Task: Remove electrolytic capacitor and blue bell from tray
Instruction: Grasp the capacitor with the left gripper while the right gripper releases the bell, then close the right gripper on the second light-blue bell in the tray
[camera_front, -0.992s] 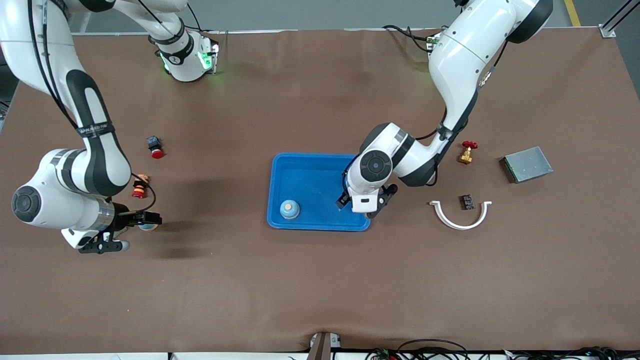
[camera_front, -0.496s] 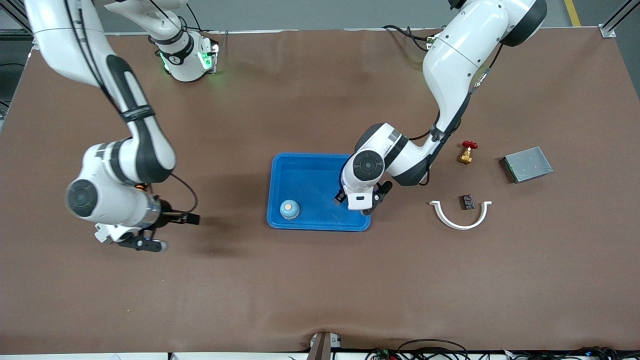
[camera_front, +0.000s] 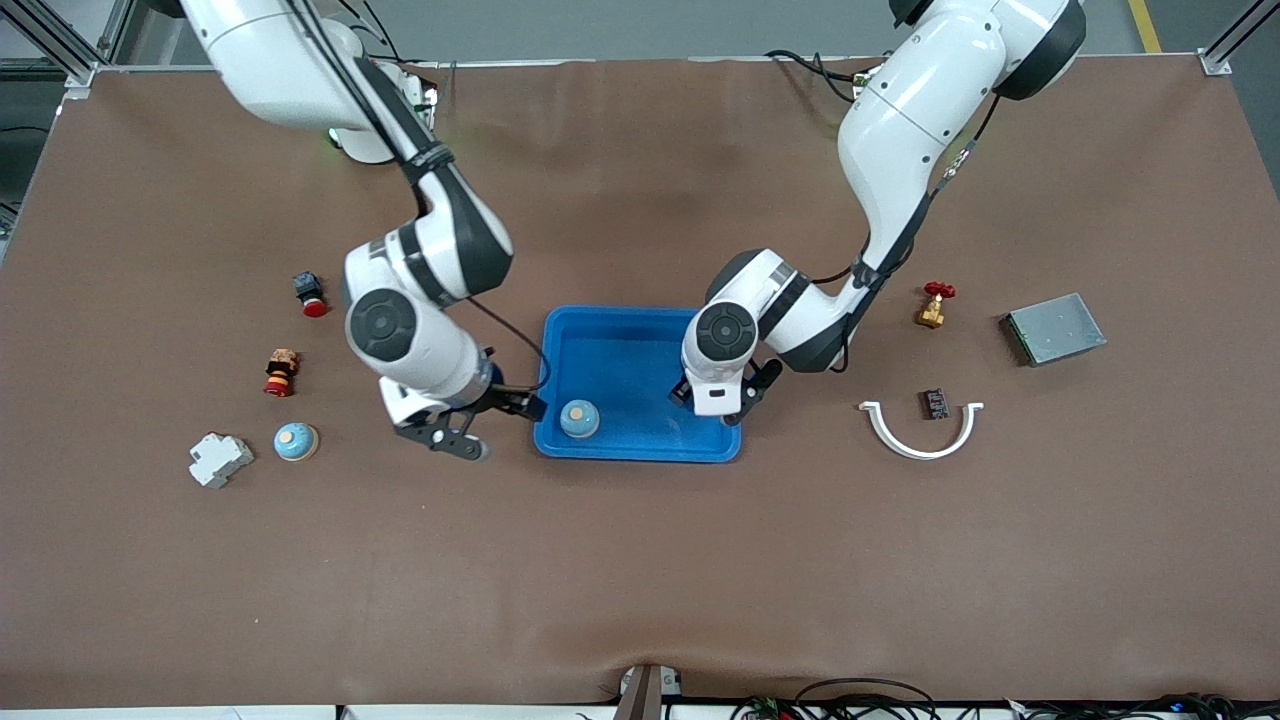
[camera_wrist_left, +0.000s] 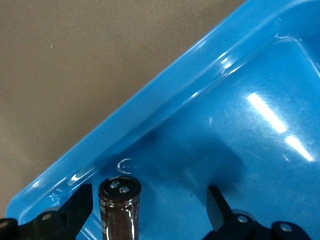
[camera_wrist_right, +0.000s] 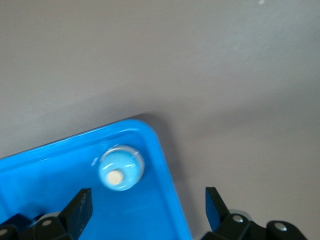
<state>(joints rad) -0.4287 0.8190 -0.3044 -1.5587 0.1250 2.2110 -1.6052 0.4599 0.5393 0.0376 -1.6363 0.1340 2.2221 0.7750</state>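
Observation:
A blue tray (camera_front: 640, 452) lies mid-table. One light-blue bell (camera_front: 579, 418) sits in its corner toward the right arm's end, also visible in the right wrist view as the bell (camera_wrist_right: 121, 167) inside the tray rim (camera_wrist_right: 167, 172). My right gripper (camera_front: 500, 425) (camera_wrist_right: 147, 210) hangs open over that rim, empty. A second bell (camera_front: 296, 441) rests on the table. My left gripper (camera_front: 715, 403) (camera_wrist_left: 147, 212) is open low in the tray. A dark brown capacitor (camera_wrist_left: 119, 205) stands between its fingers, close to one and ungripped. The front view hides the capacitor.
Toward the right arm's end lie a red-capped button (camera_front: 310, 295), a small red-orange part (camera_front: 281, 372) and a white block (camera_front: 220, 459). Toward the left arm's end are a brass valve (camera_front: 934, 305), a grey metal box (camera_front: 1052, 328), a white curved bracket (camera_front: 920, 430) and a dark chip (camera_front: 934, 403).
My right arm has swung from over the table bell across to the tray's edge, still open and empty, uncovering that bell and the white block. The left gripper shifted slightly within the tray.

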